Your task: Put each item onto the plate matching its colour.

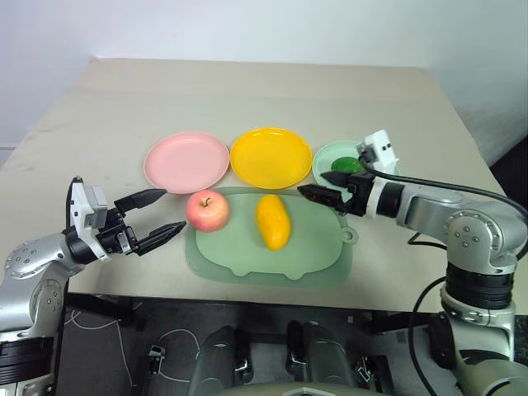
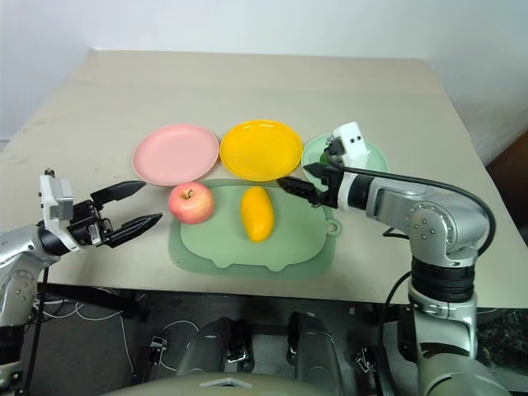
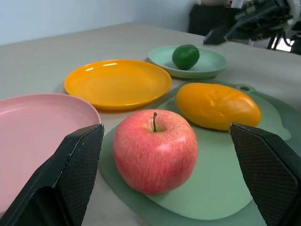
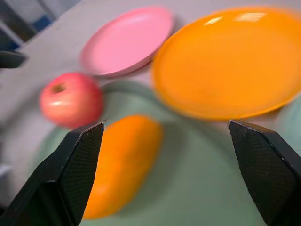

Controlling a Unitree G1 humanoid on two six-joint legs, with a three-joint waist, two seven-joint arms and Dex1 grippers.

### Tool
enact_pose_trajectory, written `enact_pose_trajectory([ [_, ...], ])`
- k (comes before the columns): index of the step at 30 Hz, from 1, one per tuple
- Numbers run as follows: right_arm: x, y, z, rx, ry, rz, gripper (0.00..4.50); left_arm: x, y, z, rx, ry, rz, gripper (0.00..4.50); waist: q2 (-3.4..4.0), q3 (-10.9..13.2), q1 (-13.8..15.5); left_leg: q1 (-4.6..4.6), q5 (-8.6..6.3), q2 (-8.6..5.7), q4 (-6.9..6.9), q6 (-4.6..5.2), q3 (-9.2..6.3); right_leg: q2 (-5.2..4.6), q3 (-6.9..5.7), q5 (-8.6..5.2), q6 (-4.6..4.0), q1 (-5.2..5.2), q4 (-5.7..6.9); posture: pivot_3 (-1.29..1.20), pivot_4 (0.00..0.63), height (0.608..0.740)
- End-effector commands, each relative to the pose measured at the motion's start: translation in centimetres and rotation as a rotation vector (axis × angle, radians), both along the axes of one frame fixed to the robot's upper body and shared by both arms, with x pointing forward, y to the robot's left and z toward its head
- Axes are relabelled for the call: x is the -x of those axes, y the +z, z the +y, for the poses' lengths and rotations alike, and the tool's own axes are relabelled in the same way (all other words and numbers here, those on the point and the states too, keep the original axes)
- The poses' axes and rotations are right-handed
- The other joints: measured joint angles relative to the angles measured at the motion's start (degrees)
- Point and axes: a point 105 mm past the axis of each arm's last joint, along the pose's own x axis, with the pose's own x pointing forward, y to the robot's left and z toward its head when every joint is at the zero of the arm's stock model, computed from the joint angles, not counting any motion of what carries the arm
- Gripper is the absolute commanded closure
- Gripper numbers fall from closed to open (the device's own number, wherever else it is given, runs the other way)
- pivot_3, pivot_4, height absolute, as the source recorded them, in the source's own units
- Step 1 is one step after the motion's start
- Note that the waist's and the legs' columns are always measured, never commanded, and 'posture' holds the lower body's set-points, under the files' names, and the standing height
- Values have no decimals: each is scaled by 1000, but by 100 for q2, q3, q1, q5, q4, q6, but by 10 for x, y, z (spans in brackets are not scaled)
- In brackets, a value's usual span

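Your left gripper (image 1: 158, 214) hangs open just left of the apple (image 1: 207, 210), stem up, on the mat (image 1: 318, 268). The mango (image 1: 273, 221) lies lengthwise front to back. Your right gripper (image 1: 323, 186) gapes open, with the lime (image 1: 346, 165) behind it on the green plate (image 1: 330, 157).

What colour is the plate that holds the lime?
Mint green; the plate with the lime shows best in the left wrist view.

glossy yellow plate (image 3: 117, 82), matt pink plate (image 3: 37, 122), smooth mat (image 1: 272, 268)
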Motion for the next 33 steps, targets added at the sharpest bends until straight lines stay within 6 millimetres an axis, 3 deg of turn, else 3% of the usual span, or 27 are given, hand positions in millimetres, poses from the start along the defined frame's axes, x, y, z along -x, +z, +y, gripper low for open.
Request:
enact_pose_trajectory([
  [1, 9, 3, 13, -4, 38, 6, 23, 1, 11, -2, -1, -8, -49, 0, 1, 0, -5, 0, 0, 0, 0, 0, 0, 0, 0, 0, 0, 0, 0, 0, 150, 696],
  [16, 7, -25, 58, 67, 101, 178, 23, 0, 9, -9, -2, -23, -40, 0, 1, 0, -33, 0, 0, 0, -16, -2, 7, 3, 1, 1, 2, -10, -2, 0, 150, 696],
  [24, -2, -43, 62, 125, 78, 208, 23, -2, 5, -14, -7, -30, -33, 0, 1, 0, -36, -2, 1, -1, -22, -3, 13, 3, 3, 2, 3, -14, -3, 0, 150, 696],
  [31, -5, -45, 62, 195, 79, 133, 23, -2, 5, -13, -7, -25, -39, 0, 1, 0, -36, -4, 3, -1, -30, -6, 17, 4, 6, 10, 17, -24, -2, 0, 150, 696],
  [33, -7, -44, 62, 205, 78, 101, 405, -3, 5, -12, -6, -23, -40, 0, 1, 0, -34, -4, 3, -1, -31, -6, 17, 3, 6, 9, 16, -24, -3, 0, 150, 696],
])
